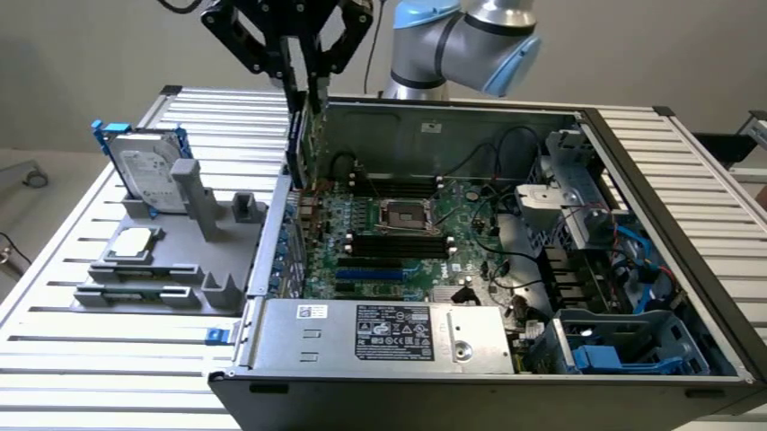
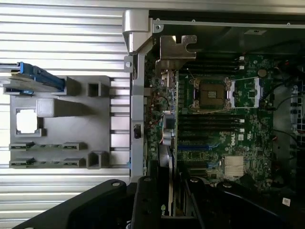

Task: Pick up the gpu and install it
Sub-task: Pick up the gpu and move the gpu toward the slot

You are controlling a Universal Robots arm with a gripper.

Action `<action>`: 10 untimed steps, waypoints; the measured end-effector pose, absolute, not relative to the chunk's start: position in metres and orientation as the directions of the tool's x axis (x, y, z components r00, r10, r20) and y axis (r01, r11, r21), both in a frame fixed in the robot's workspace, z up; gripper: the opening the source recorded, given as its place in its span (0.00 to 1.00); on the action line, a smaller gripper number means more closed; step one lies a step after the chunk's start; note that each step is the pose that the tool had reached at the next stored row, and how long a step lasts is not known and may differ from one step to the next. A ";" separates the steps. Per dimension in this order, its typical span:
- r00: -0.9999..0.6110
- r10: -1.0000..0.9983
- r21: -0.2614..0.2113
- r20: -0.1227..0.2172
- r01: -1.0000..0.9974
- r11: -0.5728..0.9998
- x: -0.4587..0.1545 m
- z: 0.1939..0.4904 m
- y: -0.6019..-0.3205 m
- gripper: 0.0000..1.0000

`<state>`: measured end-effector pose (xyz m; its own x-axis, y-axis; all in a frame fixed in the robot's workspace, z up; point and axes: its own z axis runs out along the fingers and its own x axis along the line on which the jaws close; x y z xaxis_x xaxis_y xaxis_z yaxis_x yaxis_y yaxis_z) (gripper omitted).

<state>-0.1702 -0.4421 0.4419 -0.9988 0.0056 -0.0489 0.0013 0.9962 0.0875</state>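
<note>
At the upper left of the exterior view, the hand [image 1: 304, 65] is gripping the gpu [image 1: 300, 135], its black fingers closing on the card's upper part from both sides. The gpu is hanging upright and edge-on, with its lower end reaching down inside the open computer case [image 1: 671, 180] at the far corner on the exterior view's left, just beside the case wall and above the motherboard [image 1: 396, 229]. Whether its lower edge is touching the board cannot be told. In the wrist view, the hand [image 2: 169, 205] is showing as dark finger links on either side of the gpu [image 2: 167, 162], which is running away from the camera as a thin strip and ending in its silver bracket [image 2: 175, 50] near the case's corner post. The motherboard [image 2: 224, 124] is lying flat beyond it, with the processor socket [image 2: 212, 93] sitting between rows of black memory slots. Toward the exterior view's right, the pale blue and grey robot arm [image 1: 468, 40] is bending down behind the case. A grey power supply [image 1: 383, 337] is lying along the near side of the case. On the slatted metal surface [image 1: 72, 350] at the exterior view's left, a grey fixture [image 1: 180, 269] is standing well apart from the hand, carrying a hard drive [image 1: 150, 180] upright in a blue frame, a square processor chip [image 1: 135, 241] and narrow memory sticks [image 1: 132, 294].
</note>
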 end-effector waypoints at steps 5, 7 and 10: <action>-0.999 0.006 0.088 -0.047 0.001 0.996 -0.147 0.442 -0.444 0.26; -0.999 0.006 0.088 -0.046 0.002 0.996 -0.138 0.442 -0.445 0.26; -0.999 0.006 0.088 -0.045 0.002 0.996 -0.125 0.442 -0.446 0.26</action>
